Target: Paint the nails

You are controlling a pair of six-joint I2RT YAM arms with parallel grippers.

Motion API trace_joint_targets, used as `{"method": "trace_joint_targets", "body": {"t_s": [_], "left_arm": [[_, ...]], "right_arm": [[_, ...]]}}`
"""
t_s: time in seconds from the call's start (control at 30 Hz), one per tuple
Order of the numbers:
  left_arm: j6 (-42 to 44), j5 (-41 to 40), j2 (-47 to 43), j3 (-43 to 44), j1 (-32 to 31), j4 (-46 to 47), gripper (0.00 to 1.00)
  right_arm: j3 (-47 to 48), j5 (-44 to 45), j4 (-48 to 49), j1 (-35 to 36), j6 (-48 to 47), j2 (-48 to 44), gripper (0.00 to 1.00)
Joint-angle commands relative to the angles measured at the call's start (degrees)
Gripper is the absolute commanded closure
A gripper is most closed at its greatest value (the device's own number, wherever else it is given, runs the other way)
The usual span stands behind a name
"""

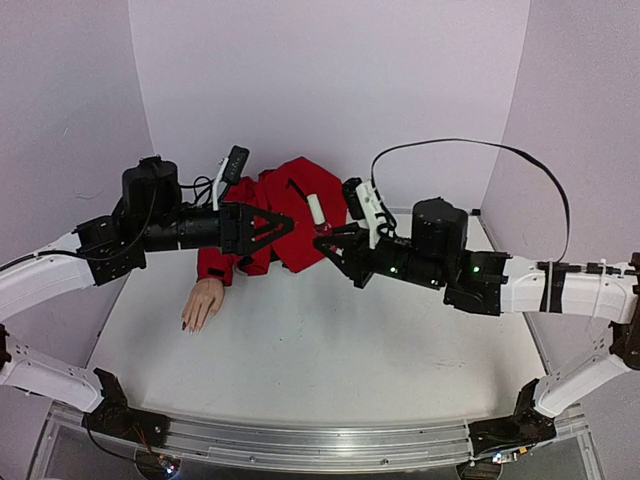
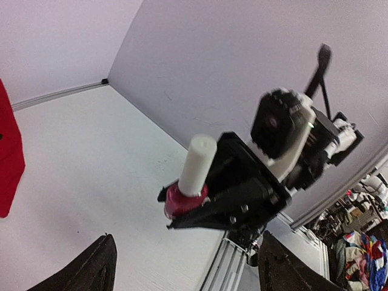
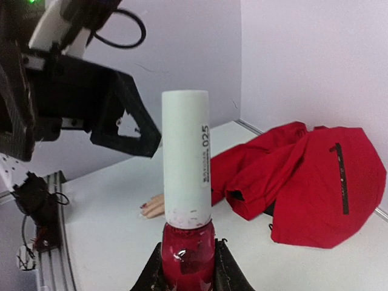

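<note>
Right gripper [image 1: 336, 240] clamped on pink-red, white-capped polish bottle [image 3: 186, 206].
Left gripper [image 1: 282, 224] spread near bottle; dark-polished mannequin nails [image 1: 190, 324] well left of bottle.

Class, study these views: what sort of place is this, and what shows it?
Likely a robotics lab cell: two robot arms bolted to a metal rail, plain walls boxing in a white table, a mannequin hand as practice prop.

Red jacket [image 1: 300, 195] crumpled on white table [image 1: 330, 350]; white-capped red polish bottle [image 3: 185, 194] upright
</note>
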Motion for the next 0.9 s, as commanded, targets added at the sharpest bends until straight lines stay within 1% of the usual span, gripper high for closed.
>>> {"method": "trace_joint_targets", "body": {"t_s": [0.0, 0.1, 0.2, 0.23, 0.43, 0.63, 0.73, 0.8, 0.87], "left_arm": [[-4.84, -7.85, 3.98, 6.23, 0.06, 1.5, 0.2], [-5.39, -9.61, 6.26, 7.71, 0.01, 1.45, 0.25], [-5.91, -10.27, 8.0, 8.61, -0.05, 1.6, 0.32], [-6.05, -10.21, 8.52, 8.82, -0.04, 1.55, 0.37], [-6.15, -9.27, 10.27, 9.45, -0.05, 1.84, 0.56], [-4.97, -4.7, 11.03, 9.21, -0.12, 2.57, 0.81], [-3.84, -0.63, 11.4, 8.56, -0.12, 3.15, 0.9], [-2.67, 3.23, 11.68, 8.0, -0.12, 3.37, 0.94], [-0.05, 9.4, 12.25, 8.1, -0.12, 3.38, 0.96]], "right_arm": [[4.87, 16.74, 0.89, 3.5, -5.4, 3.15, 1.0], [6.4, 20.53, 0.39, 5.54, -6.52, 5.35, 1.0], [7.03, 22.65, 0.9, 6.69, -6.74, 6.69, 1.0], [7.23, 23.14, 1.06, 7.1, -6.84, 7.09, 1.0], [8.56, 23.6, 1.05, 8.06, -7.64, 8.95, 1.0], [8.98, 22.53, 1.23, 8.14, -6.85, 8.96, 1.0], [8.92, 19.2, 1.14, 8.03, -6.48, 8.47, 1.0], [8.28, 14.35, 1.21, 8.01, -6.45, 7.18, 1.0], [7.34, 7.23, 1.36, 6.99, -5.58, 5.23, 1.0]]}}
